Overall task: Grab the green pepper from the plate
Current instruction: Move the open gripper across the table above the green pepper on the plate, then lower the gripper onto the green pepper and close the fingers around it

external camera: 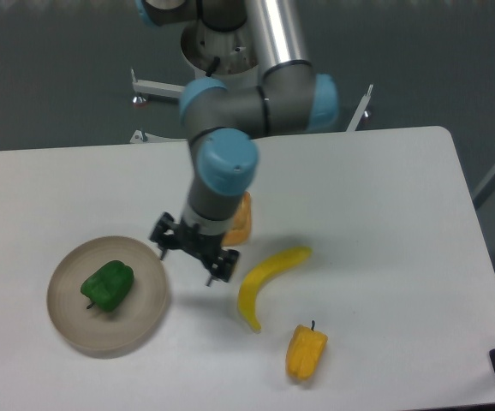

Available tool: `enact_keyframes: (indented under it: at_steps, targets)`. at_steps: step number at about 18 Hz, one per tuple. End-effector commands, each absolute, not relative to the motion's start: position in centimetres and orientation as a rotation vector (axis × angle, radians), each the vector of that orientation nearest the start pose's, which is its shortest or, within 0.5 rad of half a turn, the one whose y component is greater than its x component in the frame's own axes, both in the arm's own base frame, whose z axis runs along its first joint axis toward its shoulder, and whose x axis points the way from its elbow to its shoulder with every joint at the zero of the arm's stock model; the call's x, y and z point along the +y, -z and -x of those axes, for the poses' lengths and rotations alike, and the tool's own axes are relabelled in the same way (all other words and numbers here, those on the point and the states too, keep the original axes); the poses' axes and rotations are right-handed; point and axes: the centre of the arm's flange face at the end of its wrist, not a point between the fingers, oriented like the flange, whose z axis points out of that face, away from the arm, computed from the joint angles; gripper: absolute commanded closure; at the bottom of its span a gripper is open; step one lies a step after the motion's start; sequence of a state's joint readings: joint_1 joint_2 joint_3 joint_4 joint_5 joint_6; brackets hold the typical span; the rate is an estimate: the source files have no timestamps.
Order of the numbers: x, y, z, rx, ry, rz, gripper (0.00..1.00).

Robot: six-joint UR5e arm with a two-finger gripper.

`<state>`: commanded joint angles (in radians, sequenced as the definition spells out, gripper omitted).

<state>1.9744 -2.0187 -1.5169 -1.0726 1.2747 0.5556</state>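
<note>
The green pepper [108, 285] lies on the round beige plate [69, 321] at the front left of the white table. My gripper [187, 267] hangs just to the right of the plate's rim, apart from the pepper. Its two thin fingers stand spread apart and hold nothing. The pepper is in full view.
A yellow banana [265, 272] lies right of the gripper. A yellow-orange pepper [306, 351] sits near the front edge. An orange object [239, 221] is partly hidden behind my wrist. The table's front edge lies close below the plate.
</note>
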Motion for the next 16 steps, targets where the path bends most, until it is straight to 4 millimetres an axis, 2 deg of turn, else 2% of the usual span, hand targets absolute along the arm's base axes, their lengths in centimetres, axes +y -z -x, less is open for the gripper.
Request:
enact_keyframes:
  at_steps: [1, 3, 5, 11, 16]
  targets:
    - [66.6, -30.6, 9.6, 0.242, 0.31, 2.882, 0.0]
    - [66.4, -30.8, 8.9, 0.245, 0.308, 2.878, 0.0]
    - [66.2, -30.1, 7.4, 0.273, 0.319, 2.885, 0.0]
    - [67.0, -28.2, 5.8, 0.291, 0.299, 2.86, 0.0]
    - [68.6, -26.9, 4.5, 0.328, 0.301, 2.857, 0.0]
